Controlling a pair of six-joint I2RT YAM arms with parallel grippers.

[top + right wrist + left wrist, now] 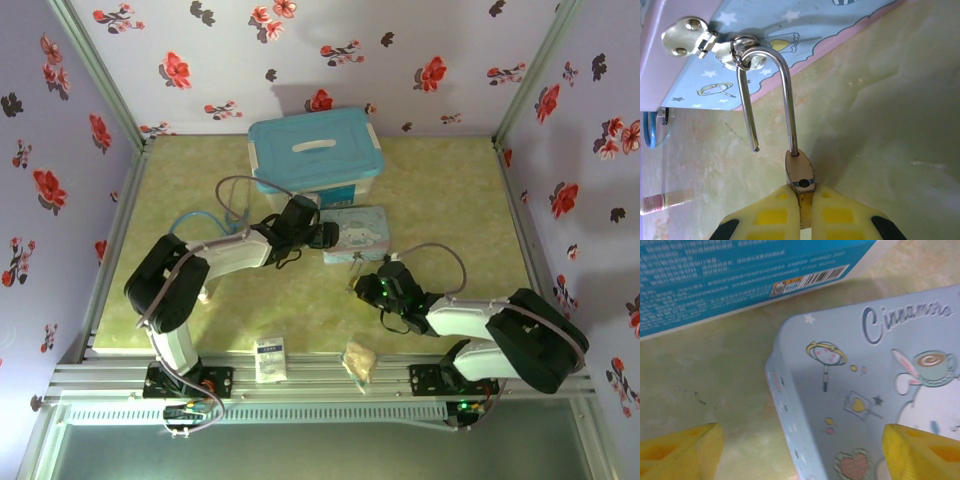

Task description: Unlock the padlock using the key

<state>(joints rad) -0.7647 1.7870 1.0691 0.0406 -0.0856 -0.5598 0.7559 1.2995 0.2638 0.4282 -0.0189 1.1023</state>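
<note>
The brass padlock [800, 172] hangs by its silver shackle [767, 75] from the hasp ring [742, 55] of the cartoon tin [790, 20]. One shackle leg is out of the body, its free end in the air to the left. My right gripper [801, 192] is shut on the padlock's body, just in front of the tin [356, 233]. My left gripper [801, 440] is open, straddling the tin's corner [777, 370], one finger over the mat and one over the lid. The key is out of view.
A blue lidded box [315, 150] stands right behind the tin. A white packet [270, 358] and a tan snack packet [360, 360] lie at the near edge. A small white cylinder [665, 201] lies on the mat to the left.
</note>
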